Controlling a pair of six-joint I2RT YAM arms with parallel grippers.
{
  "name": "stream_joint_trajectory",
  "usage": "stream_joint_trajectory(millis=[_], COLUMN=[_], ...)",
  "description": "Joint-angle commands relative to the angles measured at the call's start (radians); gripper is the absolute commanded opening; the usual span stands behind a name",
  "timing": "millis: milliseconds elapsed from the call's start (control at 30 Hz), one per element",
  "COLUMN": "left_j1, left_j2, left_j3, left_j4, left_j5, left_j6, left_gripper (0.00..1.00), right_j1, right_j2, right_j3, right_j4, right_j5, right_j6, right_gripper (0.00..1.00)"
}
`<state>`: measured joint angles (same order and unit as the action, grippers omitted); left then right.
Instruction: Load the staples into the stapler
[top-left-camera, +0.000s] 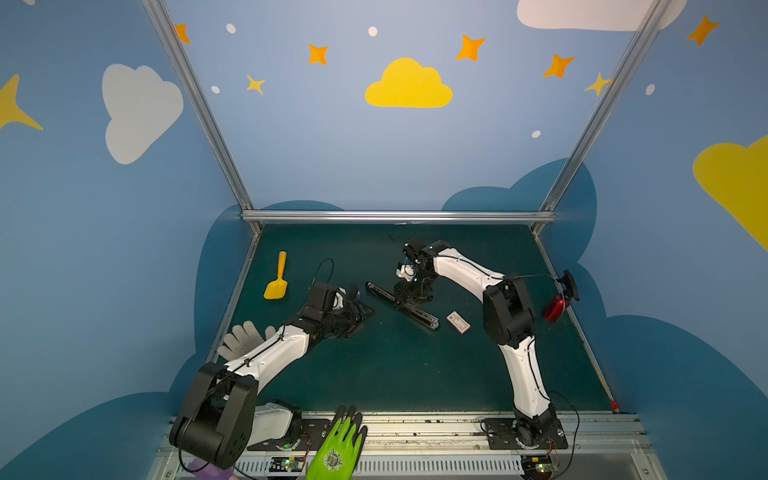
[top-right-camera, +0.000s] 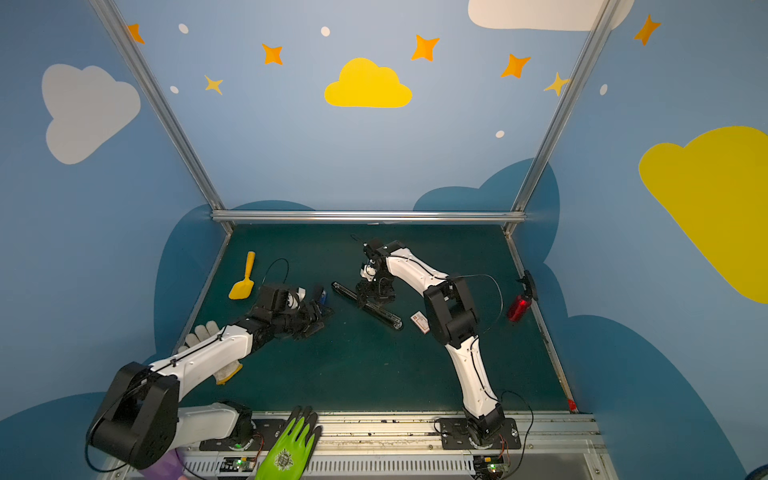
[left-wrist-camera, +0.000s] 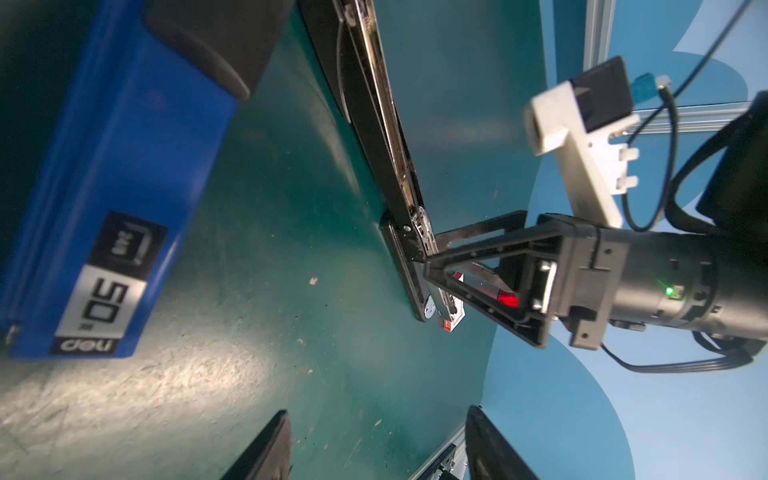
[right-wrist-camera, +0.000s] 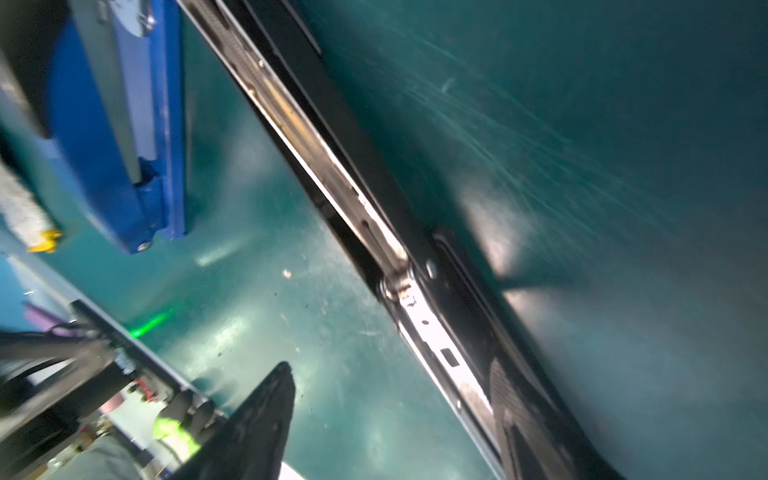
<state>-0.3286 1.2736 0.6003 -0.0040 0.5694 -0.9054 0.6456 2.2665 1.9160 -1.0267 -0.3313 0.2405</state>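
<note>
The right pincer (top-left-camera: 409, 298), jaws wide, straddles the opened black stapler (top-left-camera: 423, 316) at mid-frame on the green surface (top-left-camera: 374, 374) (box of staples (top-left-camera: 458, 322) just right); the left pincer (top-left-camera: 360, 318) gapes, empty.

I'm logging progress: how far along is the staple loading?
Done: the black stapler lies swung open flat. In hand: the right hand is at its hinge, jaws apart. Still to do: the staple box sits beside it; no strip shows, so loading and closing remain.
</note>
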Motion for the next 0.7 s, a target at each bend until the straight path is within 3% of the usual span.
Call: stream_joint_trajectory(millis=[0,233,433,667], left_j1=[-0.003,-0.003,-0.002,-0.002], left_j2=[-0.026,-0.044,-0.055,-0.070], left_j3=[-0.015,-0.017,-0.019,-0.023], left_j4=[-0.017,-0.031,-0.039,-0.050], left_j5=[-0.016,-0.024,-0.031,-0.038], left_j6=[0.000,-0.002,-0.004,-0.003], left_gripper=[0.65,0.65,0.65,0.65], right_j1=[0.018,0.035,0.021,-0.055], right_j2=[0.038,0.104,0.112,0.078], right_j3=[0.052,0.090,0.090,0.064], right_j4=[-0.034,-0.035,-0.035,-0.008], right_j5=[0.085,0.171,0.233,0.324], right_j6=[0.029,0.074,0.129,0.197], right_gripper=[0.68,0.58,0.40,0.36])
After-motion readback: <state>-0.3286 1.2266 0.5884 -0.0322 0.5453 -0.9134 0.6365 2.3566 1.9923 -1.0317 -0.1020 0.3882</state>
